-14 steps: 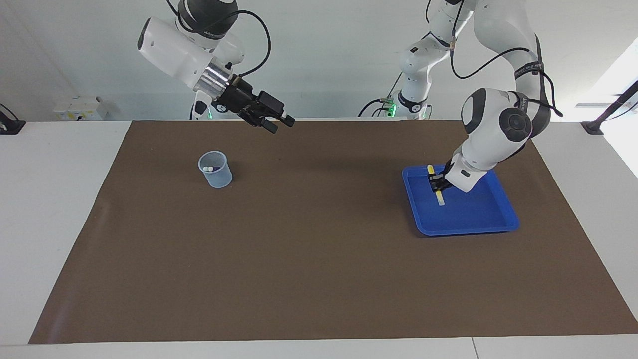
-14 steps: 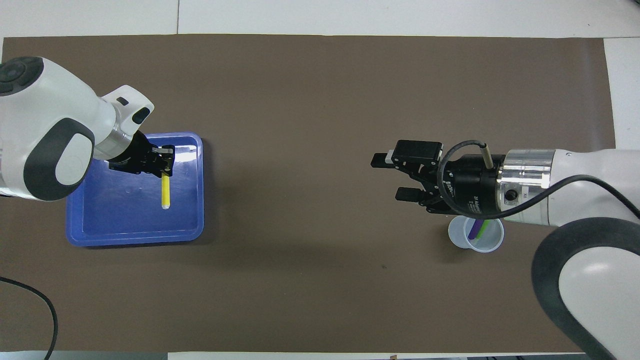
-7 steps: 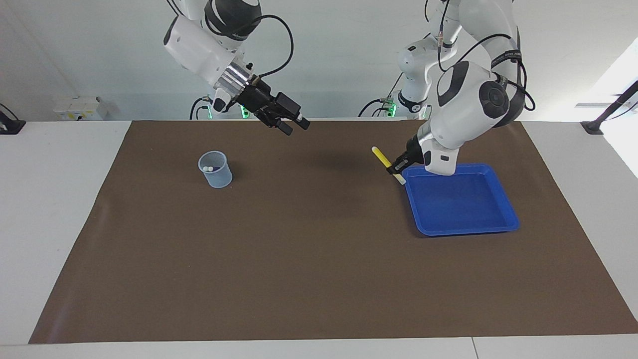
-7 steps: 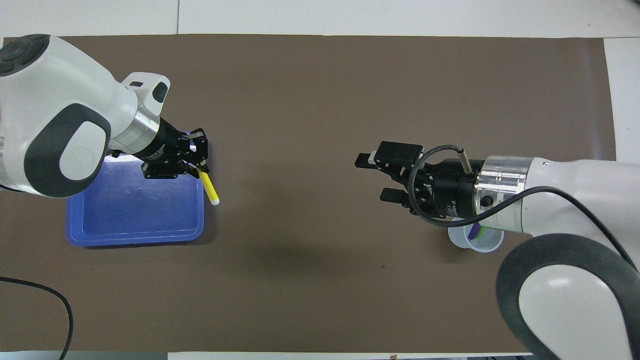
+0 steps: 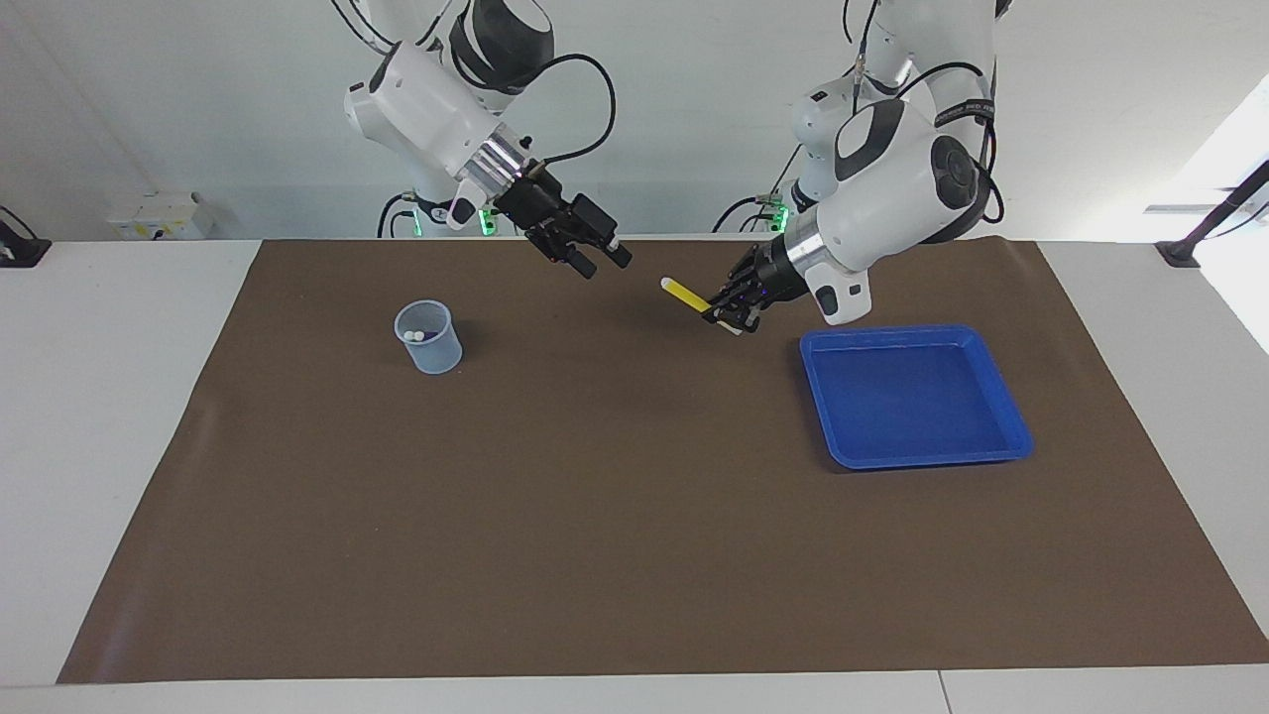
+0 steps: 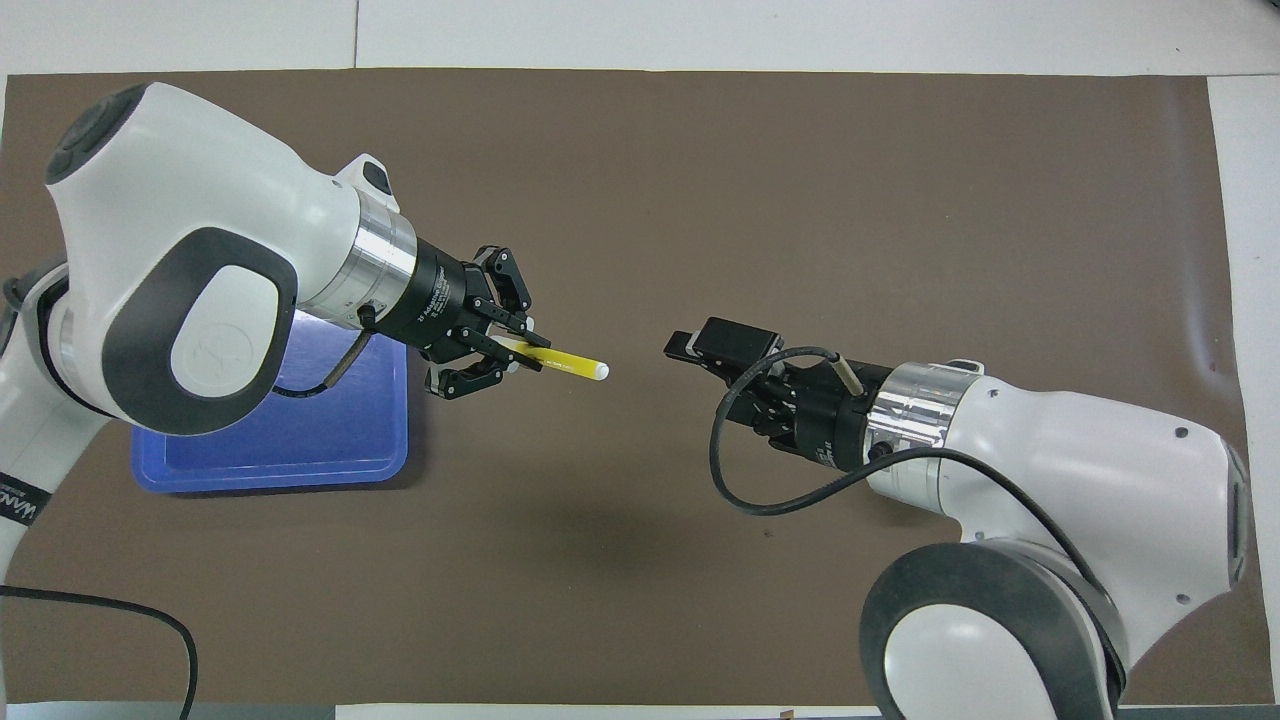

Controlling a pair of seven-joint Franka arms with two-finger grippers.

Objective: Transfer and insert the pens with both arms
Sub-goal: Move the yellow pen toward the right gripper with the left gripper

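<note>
Left gripper (image 5: 727,315) clamped on yellow marker pen (image 5: 686,294) near one end (rest jutting toward right gripper (image 5: 603,260)), over brown mat (image 5: 595,496). Right fingers spread wide, empty.

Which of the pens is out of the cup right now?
The yellow pen, held in the air by the left end effector over the brown mat. Two other pens stand in the clear cup, only their whitish tips showing.

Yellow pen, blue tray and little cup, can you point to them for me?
yellow pen (image 5: 685,293), facing view, middle of its yellow barrel.
blue tray (image 5: 927,456), facing view, its rim farthest from the robots.
cup (image 5: 433,349), facing view, its clear side wall.
</note>
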